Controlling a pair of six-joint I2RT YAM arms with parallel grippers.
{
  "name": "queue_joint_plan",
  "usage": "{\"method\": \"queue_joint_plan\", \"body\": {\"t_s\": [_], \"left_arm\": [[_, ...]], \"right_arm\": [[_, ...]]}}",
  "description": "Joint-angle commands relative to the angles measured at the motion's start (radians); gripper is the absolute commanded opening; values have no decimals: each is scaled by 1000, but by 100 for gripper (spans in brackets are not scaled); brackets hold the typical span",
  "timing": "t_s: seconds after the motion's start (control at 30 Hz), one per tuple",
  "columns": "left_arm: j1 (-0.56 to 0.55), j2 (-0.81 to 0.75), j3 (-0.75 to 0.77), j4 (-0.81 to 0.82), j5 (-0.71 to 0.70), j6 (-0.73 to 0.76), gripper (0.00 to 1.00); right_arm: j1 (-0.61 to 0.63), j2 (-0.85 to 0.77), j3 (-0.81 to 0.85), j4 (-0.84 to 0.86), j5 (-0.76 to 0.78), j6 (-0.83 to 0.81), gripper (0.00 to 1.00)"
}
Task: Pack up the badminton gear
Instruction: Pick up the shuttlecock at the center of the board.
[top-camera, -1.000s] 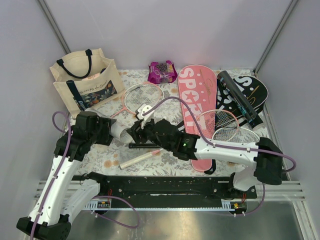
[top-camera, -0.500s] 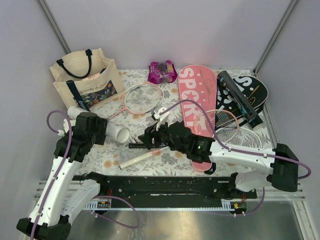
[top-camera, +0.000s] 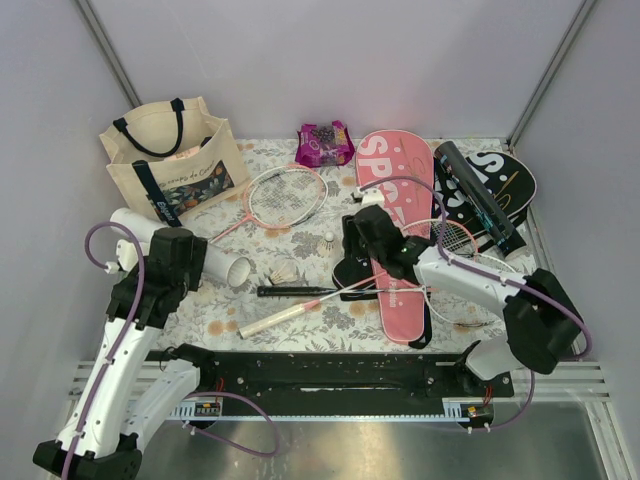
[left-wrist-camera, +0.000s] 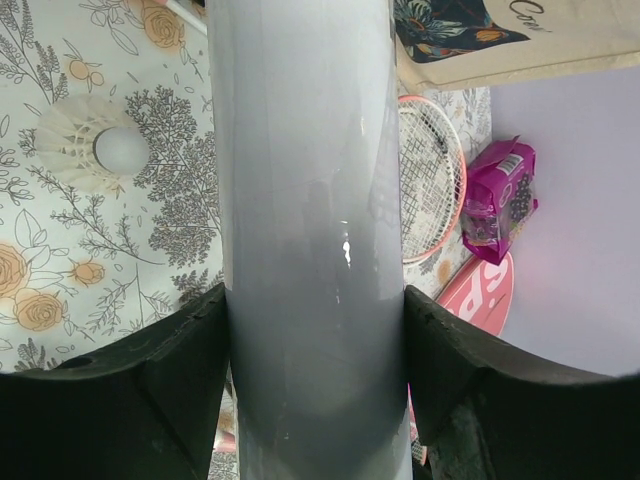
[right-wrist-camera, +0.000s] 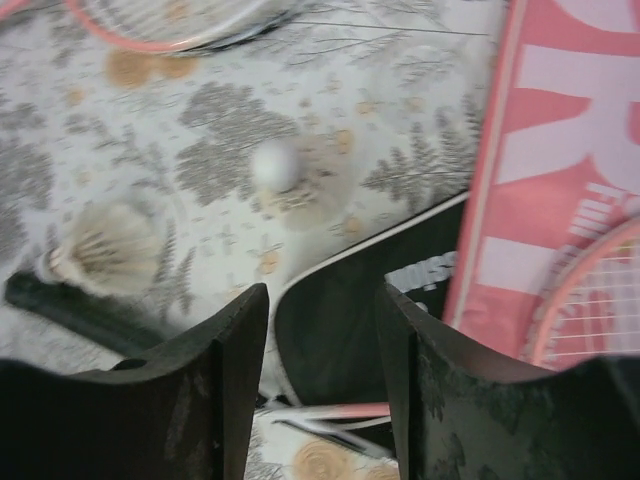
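My left gripper (top-camera: 198, 256) is shut on a long white tube (top-camera: 226, 264) that lies slanted with its open mouth toward the table's middle; in the left wrist view the tube (left-wrist-camera: 305, 200) fills the gap between both fingers. Two white shuttlecocks (top-camera: 329, 240) (top-camera: 285, 273) lie on the floral cloth. My right gripper (top-camera: 352, 243) stands open with nothing in it, hovering over a black cover partly under the pink SPORT cover (top-camera: 395, 200), just right of the nearer shuttlecock (right-wrist-camera: 285, 170). A pink racket (top-camera: 285, 195) lies behind them. A black-handled racket (top-camera: 300, 291) lies in front.
A cream tote (top-camera: 170, 165) stands at the back left, a purple snack packet (top-camera: 325, 143) at the back. The black cover (top-camera: 505, 175) with a black tube (top-camera: 480, 195) lies at the right. One more racket rests by the pink cover.
My right arm has pulled away from the tube's mouth to the right and now sits by the pink cover. Two shuttlecocks now show on the cloth. The left arm drew the tube slightly left.
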Motion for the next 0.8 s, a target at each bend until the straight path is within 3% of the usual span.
{"method": "queue_joint_plan", "body": {"t_s": [0.0, 0.4, 0.77], "left_arm": [[-2, -19, -11, 49, -17, 18, 4], [-2, -48, 3, 25, 58, 4, 4], [0, -65, 6, 16, 52, 0, 4]], "right_arm": [[-140, 90, 83, -65, -8, -3, 53], [-252, 537, 571, -256, -95, -23, 44], [-254, 713, 738, -355, -123, 44, 41]]}}
